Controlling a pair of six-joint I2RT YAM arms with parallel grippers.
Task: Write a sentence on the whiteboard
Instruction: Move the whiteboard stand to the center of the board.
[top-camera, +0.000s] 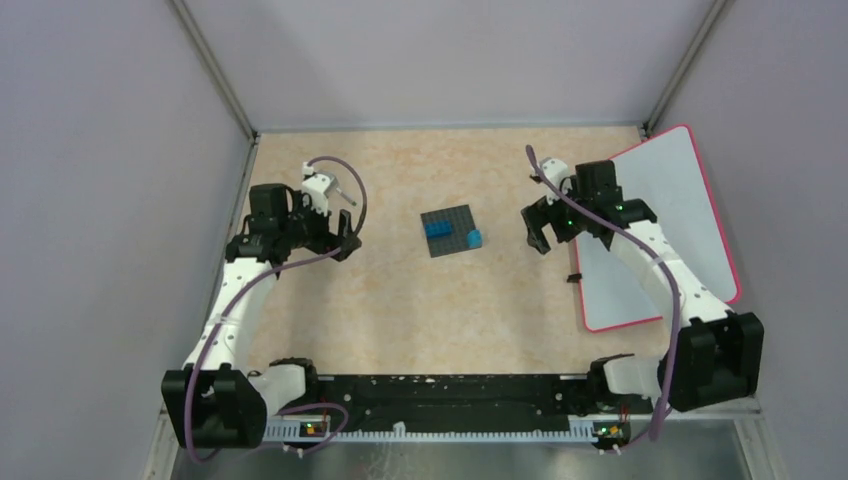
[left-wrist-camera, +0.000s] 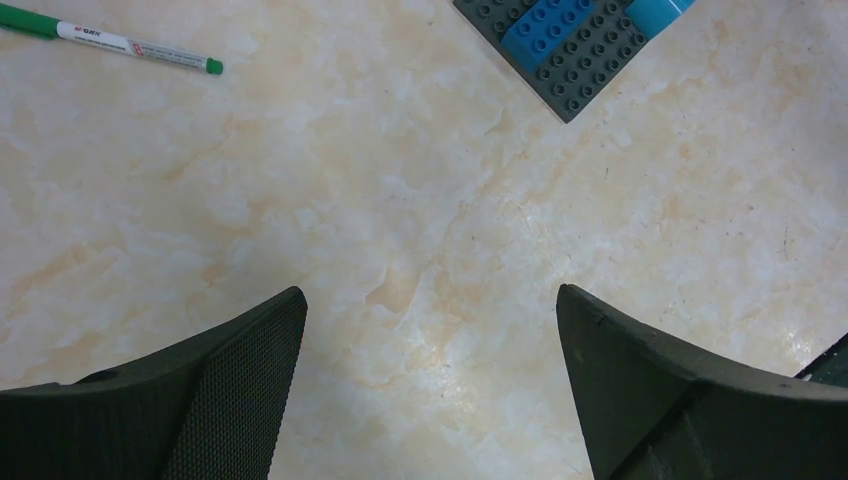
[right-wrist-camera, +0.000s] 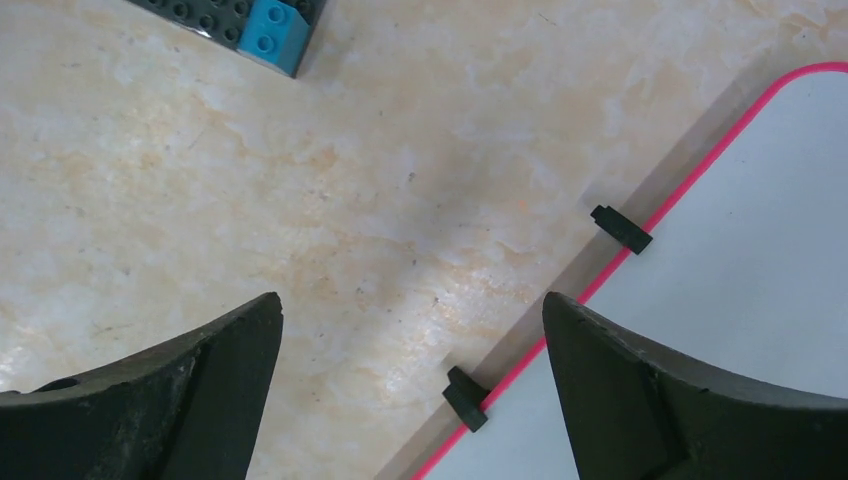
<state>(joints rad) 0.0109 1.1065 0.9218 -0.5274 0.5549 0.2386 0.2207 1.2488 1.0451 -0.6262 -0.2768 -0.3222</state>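
From above, the right arm lies across the whiteboard (top-camera: 690, 190) and hides a strip of it. The board sits at the right side of the table (top-camera: 400, 310), near the side wall, and what we see of its face is plain white. We cannot tell whether it lies flat or is propped.

The right wrist view catches only a red-rimmed part of the board, cut off by the frame and by one finger. It shows two black clips (right-wrist-camera: 620, 228) on that edge, while the overhead view shows just one clearly.

The right gripper (right-wrist-camera: 412, 300) is spread wide, holding nothing, over bare table just beside the clipped edge. The left gripper (left-wrist-camera: 430, 292) is also spread and holding nothing, well apart from the board.

The left wrist view shows a green pen (left-wrist-camera: 130, 45), cut off at the frame's left edge. From above we can see part of it beside the left gripper.

A grey plate (top-camera: 452, 215) with blue bricks (top-camera: 440, 228) lies between the grippers, and both wrist views crop it at the top.
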